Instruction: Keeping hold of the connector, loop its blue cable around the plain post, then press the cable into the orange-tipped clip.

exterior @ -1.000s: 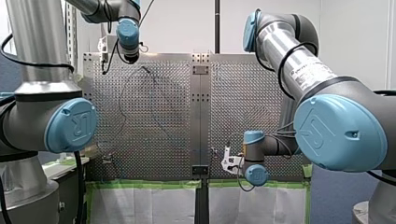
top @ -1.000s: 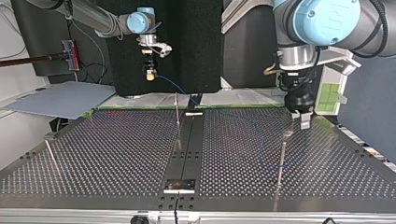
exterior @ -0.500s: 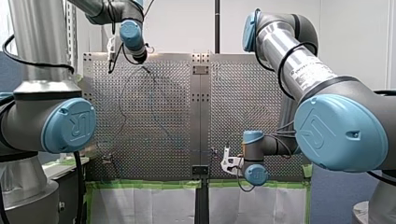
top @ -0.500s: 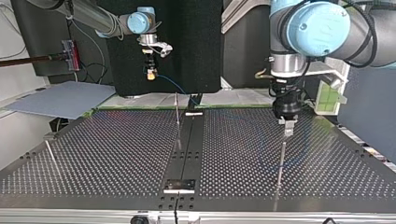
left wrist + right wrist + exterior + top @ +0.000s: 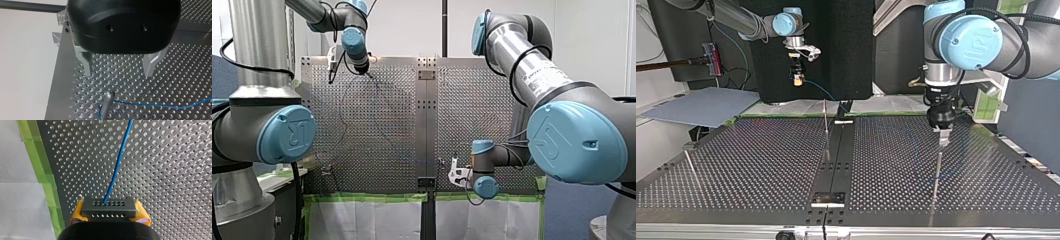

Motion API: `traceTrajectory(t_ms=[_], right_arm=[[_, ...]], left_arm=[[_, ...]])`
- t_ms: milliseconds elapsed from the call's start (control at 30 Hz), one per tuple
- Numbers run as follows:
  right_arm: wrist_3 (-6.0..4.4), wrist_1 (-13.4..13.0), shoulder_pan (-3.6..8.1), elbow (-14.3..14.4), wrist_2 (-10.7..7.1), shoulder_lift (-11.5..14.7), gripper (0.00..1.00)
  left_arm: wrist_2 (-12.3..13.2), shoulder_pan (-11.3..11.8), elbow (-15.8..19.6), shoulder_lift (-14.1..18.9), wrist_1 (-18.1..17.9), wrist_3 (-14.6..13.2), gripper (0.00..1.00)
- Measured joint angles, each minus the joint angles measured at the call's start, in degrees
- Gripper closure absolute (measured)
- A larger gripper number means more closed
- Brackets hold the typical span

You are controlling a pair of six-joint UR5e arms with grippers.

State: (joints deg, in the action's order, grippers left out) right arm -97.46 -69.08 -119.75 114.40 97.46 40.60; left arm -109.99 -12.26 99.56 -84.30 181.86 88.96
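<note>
My right gripper (image 5: 110, 218) has yellow pads shut on a black connector (image 5: 108, 206). A blue cable (image 5: 117, 167) runs from the connector out over the perforated table. In the top view my right gripper (image 5: 796, 79) hangs high at the far left. My left gripper (image 5: 118, 75) stands open with bare metal fingers, nothing between them. It hovers just above the plain post (image 5: 107, 103), and the blue cable (image 5: 160, 106) bends around the post's base. In the top view my left gripper (image 5: 942, 137) sits directly over that post (image 5: 937, 172). I cannot make out an orange-tipped clip.
A second thin post (image 5: 826, 122) stands by the table's centre strip (image 5: 836, 165). A slanted rod (image 5: 690, 165) rises at the top view's left. Green tape (image 5: 37, 157) marks the table's edge under my right gripper. A grey board (image 5: 696, 107) lies beyond the table.
My left arm has swung toward the top view's left and now holds its open gripper over the plain post. My right arm has stayed put with the connector.
</note>
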Motion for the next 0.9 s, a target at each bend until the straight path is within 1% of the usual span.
traceTrajectory(t_ms=[267, 500, 600, 767, 900], right_arm=[[0.06, -0.1, -0.02, 0.0, -0.23, 0.0, 1.0], [0.06, -0.1, -0.05, 0.0, -0.25, 0.0, 1.0], [0.06, -0.1, -0.04, 0.0, -0.33, 0.0, 1.0], [0.03, -0.2, -0.03, 0.0, -0.48, 0.0, 1.0], [-0.01, -0.2, 0.0, 0.0, -0.63, 0.0, 1.0]], left_arm=[[-1.1, 0.2, 0.0, 0.0, 0.6, 0.2, 0.02], [-4.5, 0.2, 0.0, 0.5, 2.2, 0.3, 0.02], [-5.1, 0.2, 0.0, 0.7, 2.3, 0.4, 0.02], [-5.4, 0.1, 0.0, 0.8, 2.4, 0.6, 0.02], [-5.0, -0.2, 0.0, 0.9, 2.0, 0.2, 0.02]])
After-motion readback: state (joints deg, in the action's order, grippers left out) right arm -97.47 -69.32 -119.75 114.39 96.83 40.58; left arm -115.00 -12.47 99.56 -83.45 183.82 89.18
